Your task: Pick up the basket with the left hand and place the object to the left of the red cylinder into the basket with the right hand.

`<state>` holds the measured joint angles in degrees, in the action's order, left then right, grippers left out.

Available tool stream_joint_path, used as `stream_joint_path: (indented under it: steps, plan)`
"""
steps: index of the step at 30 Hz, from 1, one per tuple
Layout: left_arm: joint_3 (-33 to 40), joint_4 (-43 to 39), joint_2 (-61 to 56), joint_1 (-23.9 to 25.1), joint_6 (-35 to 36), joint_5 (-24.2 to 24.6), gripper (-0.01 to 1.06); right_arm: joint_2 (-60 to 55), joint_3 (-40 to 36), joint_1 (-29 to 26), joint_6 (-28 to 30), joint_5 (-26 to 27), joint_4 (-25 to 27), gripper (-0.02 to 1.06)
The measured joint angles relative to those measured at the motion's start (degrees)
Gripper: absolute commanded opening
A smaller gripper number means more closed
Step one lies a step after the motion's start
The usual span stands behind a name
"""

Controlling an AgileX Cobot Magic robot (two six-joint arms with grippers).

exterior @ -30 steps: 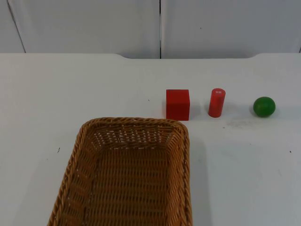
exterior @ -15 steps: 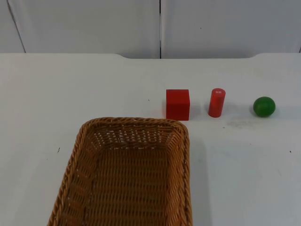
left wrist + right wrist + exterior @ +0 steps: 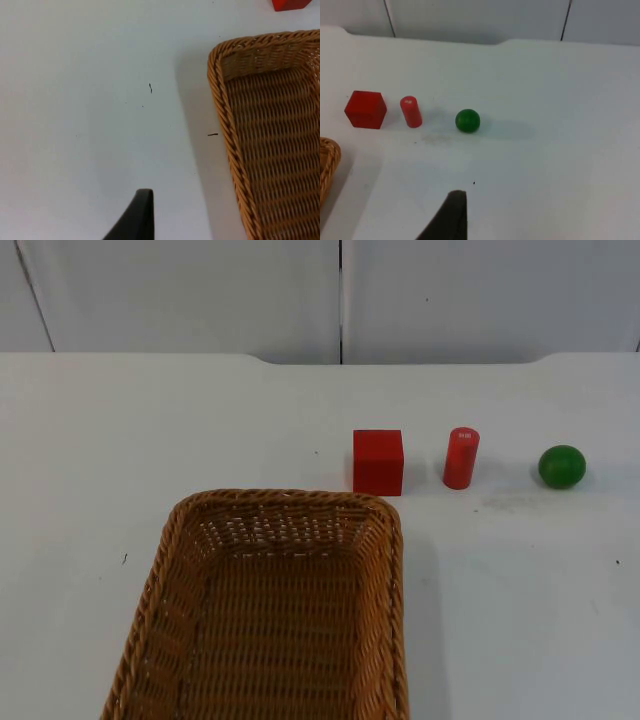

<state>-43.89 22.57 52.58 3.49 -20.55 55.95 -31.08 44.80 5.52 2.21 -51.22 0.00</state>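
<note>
A brown wicker basket (image 3: 280,498) stands empty on the white table at the front, left of centre. Behind its far right corner sits a red cube (image 3: 378,461), and a red cylinder (image 3: 461,457) stands upright just right of the cube. My left gripper (image 3: 140,215) hovers over bare table, apart from the basket's rim (image 3: 220,105), with the cube (image 3: 291,4) beyond it. My right gripper (image 3: 452,215) hangs over the table well short of the cube (image 3: 365,109) and the cylinder (image 3: 411,111). It holds nothing.
A green ball (image 3: 561,466) lies right of the cylinder, in line with it, and the ball (image 3: 467,120) also appears in the right wrist view. The grey partition wall (image 3: 340,300) closes the table's far edge. The basket's edge (image 3: 327,160) shows beside the cube.
</note>
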Motion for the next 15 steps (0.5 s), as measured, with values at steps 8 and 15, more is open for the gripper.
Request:
stream_joint_path:
  steps: [8,15]
  plan:
    - [0.0,0.0,0.0,0.0,0.0,0.0,1.05,-10.9,3.1,0.0,0.2,2.4,0.0,1.05]
    - [0.0,0.0,0.0,0.0,0.0,0.2,1.05,-16.3,3.1,0.0,0.5,5.0,0.0,1.05]
